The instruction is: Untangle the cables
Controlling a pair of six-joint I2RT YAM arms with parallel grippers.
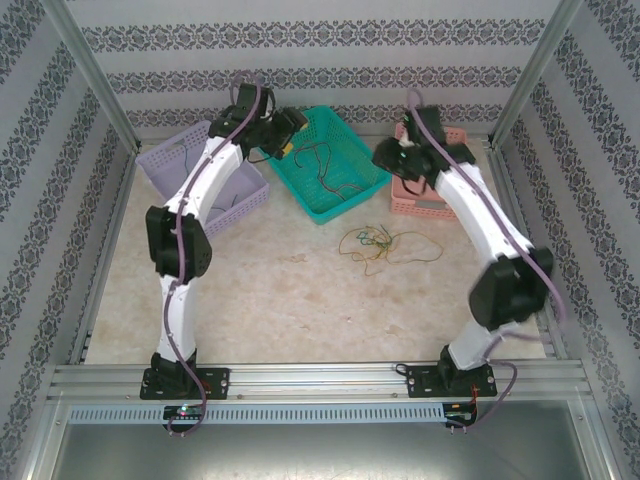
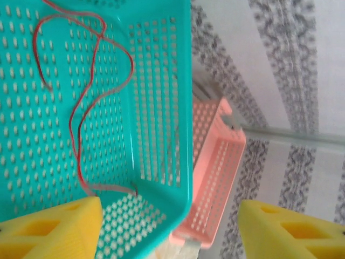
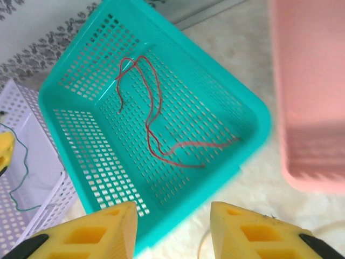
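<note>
A loose tangle of thin yellow and dark green cables (image 1: 378,243) lies on the pale marbled table (image 1: 260,300). At its 11 o'clock, thin red cables (image 3: 153,116) sprawl across the floor of a perforated teal plastic basket (image 1: 355,198). A pink plastic basket (image 1: 415,205) sits at the tangle's 1 o'clock. A lavender plastic basket (image 1: 165,165) sits at the teal basket's 9 o'clock, with a thin green cable (image 3: 25,162) over it. The left gripper (image 2: 168,213) hovers over the teal basket, jaws spread and empty. The right gripper (image 3: 172,216) is likewise spread, pinching nothing.
</note>
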